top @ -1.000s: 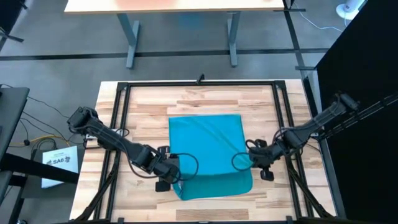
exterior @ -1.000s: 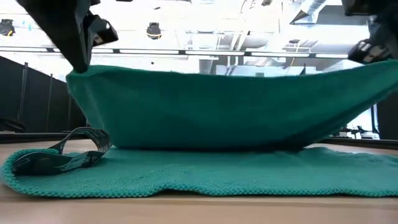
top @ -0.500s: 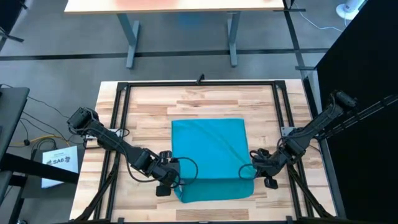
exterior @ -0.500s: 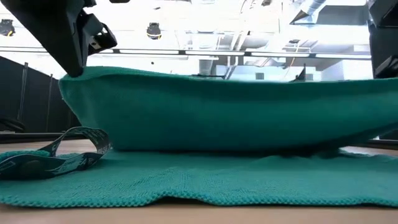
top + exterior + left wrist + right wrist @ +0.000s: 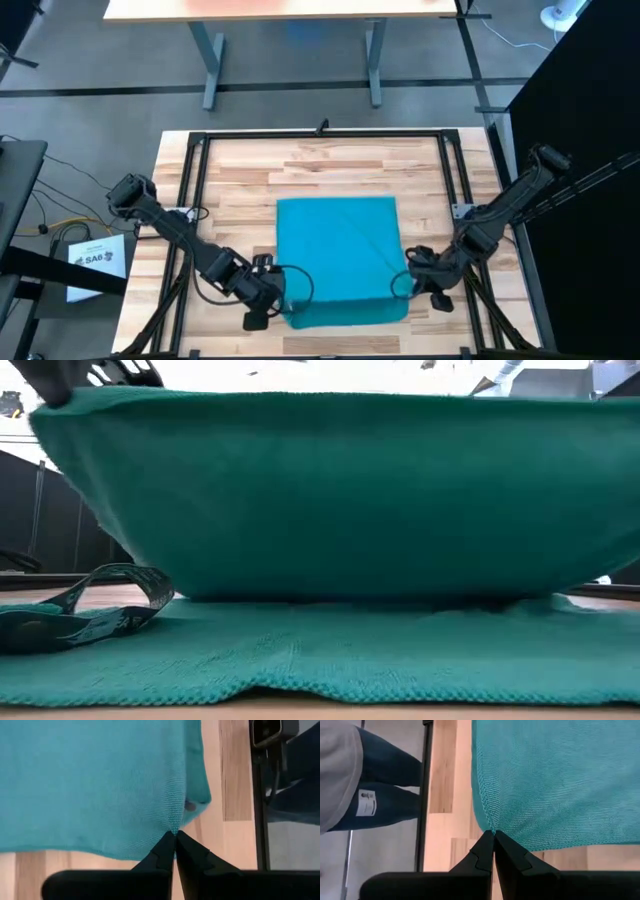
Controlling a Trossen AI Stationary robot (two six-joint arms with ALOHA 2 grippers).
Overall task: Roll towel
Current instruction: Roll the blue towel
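The teal towel [image 5: 340, 255] lies on the wooden table, doubled over on itself. Its lower layer [image 5: 330, 650] rests flat on the wood, and its upper layer [image 5: 330, 490] is raised and sags between my two grippers. My left gripper [image 5: 280, 300] is shut on the upper layer at the towel's near left. My right gripper [image 5: 407, 285] is shut on it at the near right. In the low view only part of one gripper shows, at the top left. My left gripper pinches the upper layer between its two fingertips at a crease [image 5: 174, 826] close to its left corner. The fingers slant down from the table's left. The cloth there is held off the table and spreads away from the tips. My right gripper pinches the upper layer's hemmed right edge [image 5: 489, 826] near its corner, between its two fingertips. The fingers slant down from the table's right. The held edge is raised, and the cloth runs away from the tips toward the other gripper.
A teal printed strap loop [image 5: 95, 610] lies on the towel's lower layer at the low view's left. A black metal frame [image 5: 195, 180] runs around the table. A person's legs [image 5: 390, 775] stand beyond the table's edge in the right wrist view.
Both grippers, still shut on the towel, have moved toward the table's near edge. The raised upper layer has been drawn over the lower layer, which stays flat on the table. Less of the lower layer shows at the near edge.
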